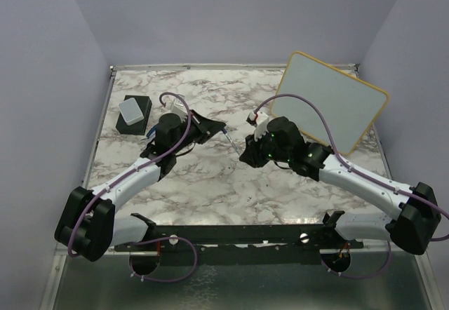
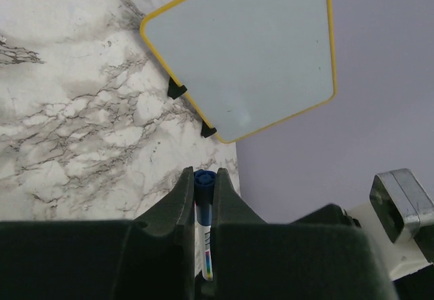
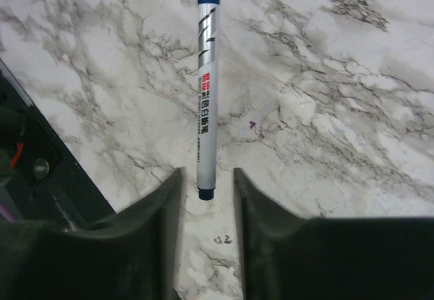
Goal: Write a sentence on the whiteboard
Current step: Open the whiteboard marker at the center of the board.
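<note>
left fingers clamped on marker | right fingers open, straddling its end, not touching | risk: off-centre close skews or drops it | whiteboard blank

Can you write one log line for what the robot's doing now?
left gripper: shut on marker | right gripper: open, around marker end | whiteboard: blank
</note>
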You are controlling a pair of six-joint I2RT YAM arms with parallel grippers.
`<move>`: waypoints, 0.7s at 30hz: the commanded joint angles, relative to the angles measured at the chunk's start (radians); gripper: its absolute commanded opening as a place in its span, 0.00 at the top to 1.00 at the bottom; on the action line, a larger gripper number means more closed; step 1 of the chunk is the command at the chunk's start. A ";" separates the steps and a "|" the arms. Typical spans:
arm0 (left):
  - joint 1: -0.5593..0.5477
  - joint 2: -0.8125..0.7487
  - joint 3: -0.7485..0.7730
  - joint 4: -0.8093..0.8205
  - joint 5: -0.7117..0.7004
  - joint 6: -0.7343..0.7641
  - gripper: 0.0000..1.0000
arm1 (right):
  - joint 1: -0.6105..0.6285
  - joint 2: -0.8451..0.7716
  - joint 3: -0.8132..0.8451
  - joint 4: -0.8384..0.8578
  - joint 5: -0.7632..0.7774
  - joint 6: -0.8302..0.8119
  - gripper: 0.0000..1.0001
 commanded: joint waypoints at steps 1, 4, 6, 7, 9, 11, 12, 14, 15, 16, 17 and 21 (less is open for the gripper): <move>-0.005 -0.025 -0.043 0.054 -0.070 -0.092 1.00 | 0.007 -0.070 -0.016 0.070 0.092 0.055 0.54; -0.004 -0.058 -0.073 0.072 -0.121 -0.172 1.00 | 0.007 -0.131 -0.078 0.155 0.139 0.089 0.35; -0.004 -0.077 -0.097 0.099 -0.146 -0.269 1.00 | 0.007 -0.161 -0.108 0.217 0.147 0.100 0.33; -0.004 -0.084 -0.111 0.118 -0.156 -0.313 1.00 | 0.007 -0.172 -0.122 0.244 0.148 0.112 0.33; -0.004 -0.096 -0.138 0.155 -0.176 -0.401 1.00 | 0.007 -0.191 -0.164 0.363 0.145 0.133 0.33; -0.004 -0.108 -0.154 0.179 -0.195 -0.463 1.00 | 0.007 -0.201 -0.211 0.491 0.130 0.149 0.33; -0.004 -0.114 -0.156 0.184 -0.205 -0.482 1.00 | 0.007 -0.199 -0.230 0.549 0.123 0.153 0.34; -0.004 -0.126 -0.159 0.184 -0.225 -0.507 1.00 | 0.008 -0.177 -0.244 0.629 0.115 0.156 0.35; -0.003 -0.129 -0.163 0.185 -0.233 -0.526 1.00 | 0.008 -0.164 -0.242 0.657 0.109 0.157 0.35; -0.004 -0.130 -0.172 0.186 -0.238 -0.544 1.00 | 0.009 -0.153 -0.240 0.688 0.102 0.160 0.36; -0.004 -0.129 -0.176 0.188 -0.240 -0.557 1.00 | 0.009 -0.141 -0.240 0.710 0.096 0.166 0.36; -0.004 -0.135 -0.195 0.209 -0.247 -0.600 1.00 | 0.009 -0.106 -0.246 0.780 0.092 0.193 0.39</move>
